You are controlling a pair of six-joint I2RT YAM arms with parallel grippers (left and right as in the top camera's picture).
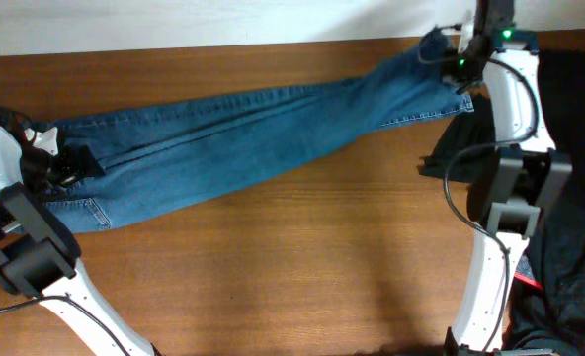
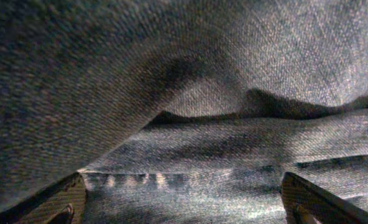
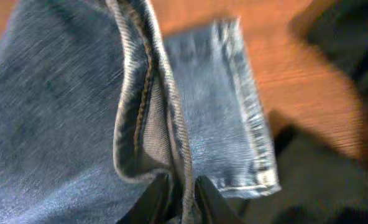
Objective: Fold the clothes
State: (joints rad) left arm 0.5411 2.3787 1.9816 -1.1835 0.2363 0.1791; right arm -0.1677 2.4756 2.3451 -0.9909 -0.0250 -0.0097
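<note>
- Left wrist view, closest in: left gripper (image 2: 184, 205) spread wide, one tan finger (image 2: 63, 199) in each lower corner, clamped on nothing.
- Just past those fingers: pair of medium-blue denim jeans (image 2: 171, 74), long-legged and faded in patches, lying flat across the gap with a stitched band showing. Also billowing in one big shadowed fold over the whole top of the frame.
- Right wrist view, closest in: right gripper (image 3: 183, 202) with dark fingers nearly pressed together, one on each side of a thick stitched seam. Cannot tell whether squeezing that seam or merely flanking it.
- Beyond the fingers: leg end of the jeans standing up in a loose fold, its hemmed cuff lying flat to the right on a brown wooden table (image 3: 296, 56). Blurred black cloth (image 3: 333, 180) along the right edge.
- Overhead, nearest edge of the table (image 1: 273, 267): two white arms reaching in from the lower corners.
- Further back: jeans (image 1: 253, 143) stretched lengthwise across the table, legs laid one along the other. Waist end at the left, at the left gripper (image 1: 70, 163); cuffs at the far right, at the right gripper (image 1: 449, 54) near the back edge.
- Far right: black cloth (image 1: 569, 198) heaped beside and behind the right arm, near the cuffs.
</note>
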